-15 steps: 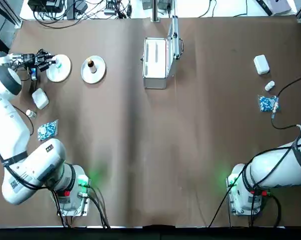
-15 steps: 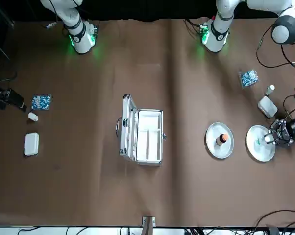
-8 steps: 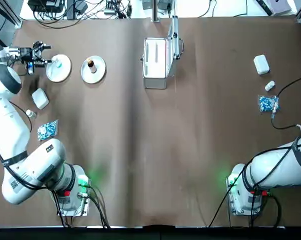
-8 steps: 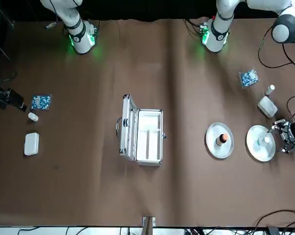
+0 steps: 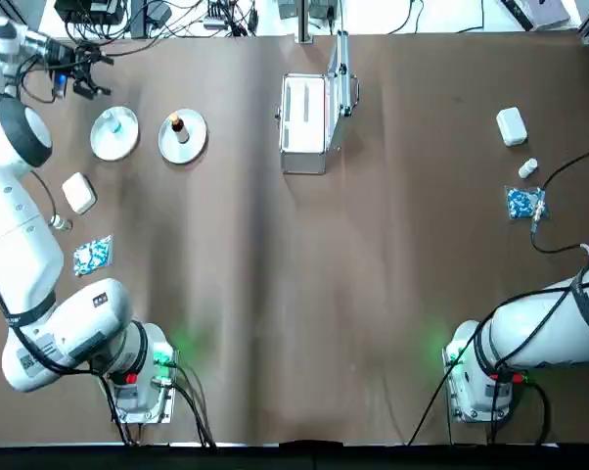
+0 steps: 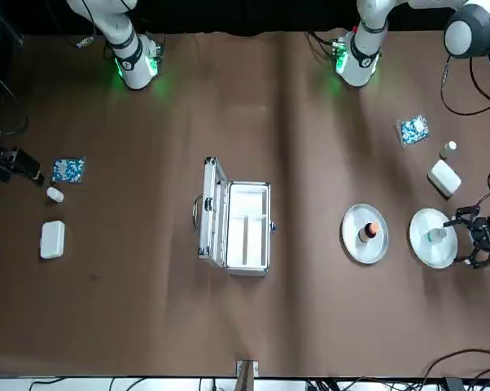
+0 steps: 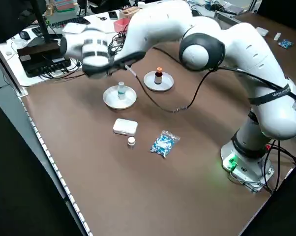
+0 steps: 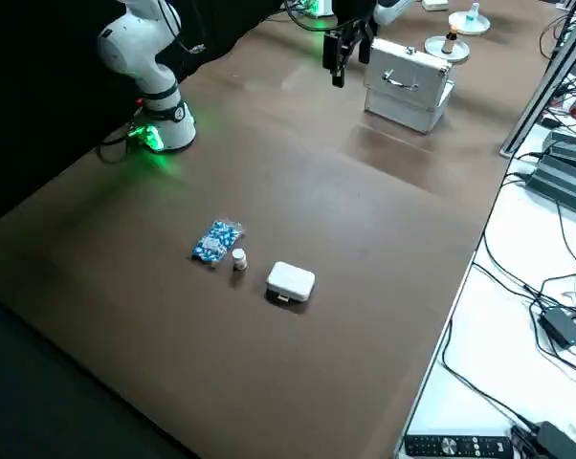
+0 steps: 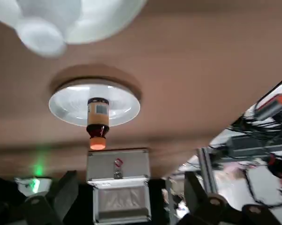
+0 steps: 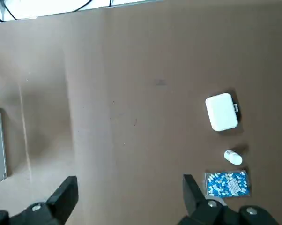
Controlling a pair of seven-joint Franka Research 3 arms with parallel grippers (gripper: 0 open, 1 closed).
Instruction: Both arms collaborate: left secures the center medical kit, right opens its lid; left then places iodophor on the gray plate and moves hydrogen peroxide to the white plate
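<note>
The silver medical kit (image 5: 307, 122) stands at the table's far centre with its lid (image 5: 341, 70) raised upright. To its left, the brown, orange-capped iodophor (image 5: 178, 125) stands on the gray plate (image 5: 190, 143). The clear hydrogen peroxide (image 5: 114, 125) stands on the white plate (image 5: 109, 144) beside it. My left gripper (image 5: 79, 73) hovers open and empty past the white plate, near the far-left corner. In the left wrist view both plates and the kit (image 9: 118, 183) show ahead. My right gripper (image 10: 128, 180) hangs open high over the table, right of the kit.
A white box (image 5: 79, 193), a small vial (image 5: 60, 223) and a blue pill packet (image 5: 92, 255) lie on the left side. A matching box (image 5: 511, 125), vial (image 5: 527, 168) and packet (image 5: 522, 203) lie on the right. Cables crowd the far edge.
My left gripper opened off the hydrogen peroxide on the white plate and drew back toward the far-left corner. The bottle stays upright on the plate.
</note>
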